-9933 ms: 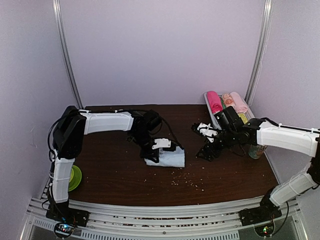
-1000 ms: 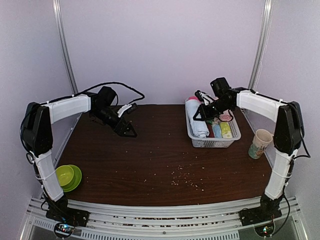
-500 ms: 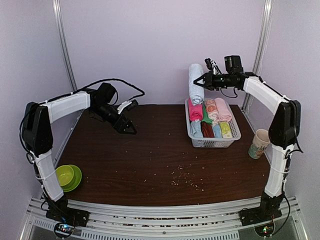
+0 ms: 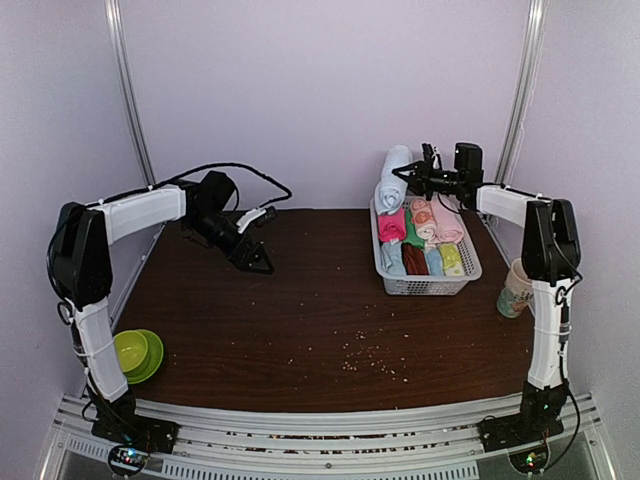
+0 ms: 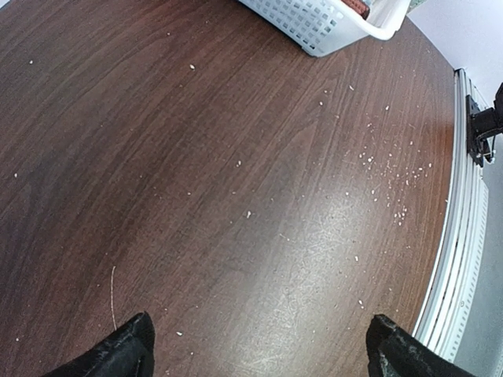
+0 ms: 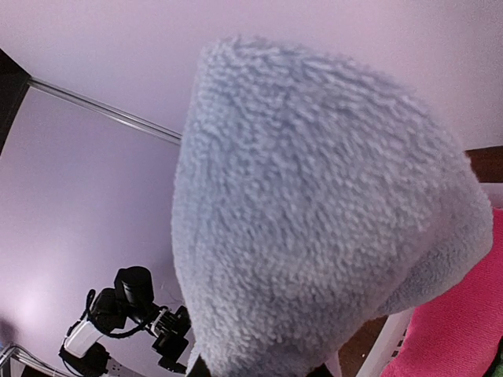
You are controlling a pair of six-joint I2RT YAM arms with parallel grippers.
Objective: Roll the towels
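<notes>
R gripper [image 4: 408,173] pinches rolled pale-blue towel [image 4: 392,178] above basket [image 4: 430,285] rear-left corner, near pink towel [image 4: 391,222] inside; L gripper [image 5: 258,352] spread, empty, over table [image 5: 236,157]; cloth likely light, soft, compressible: grip across roll mid-body.

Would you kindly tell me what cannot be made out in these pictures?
Right gripper fingertips: right wrist view, covered by the blue towel.
Basket: left wrist view, cut off by the top edge.
Pink towel: right wrist view, cut off at the corner.
Tags: top view, too small.
</notes>
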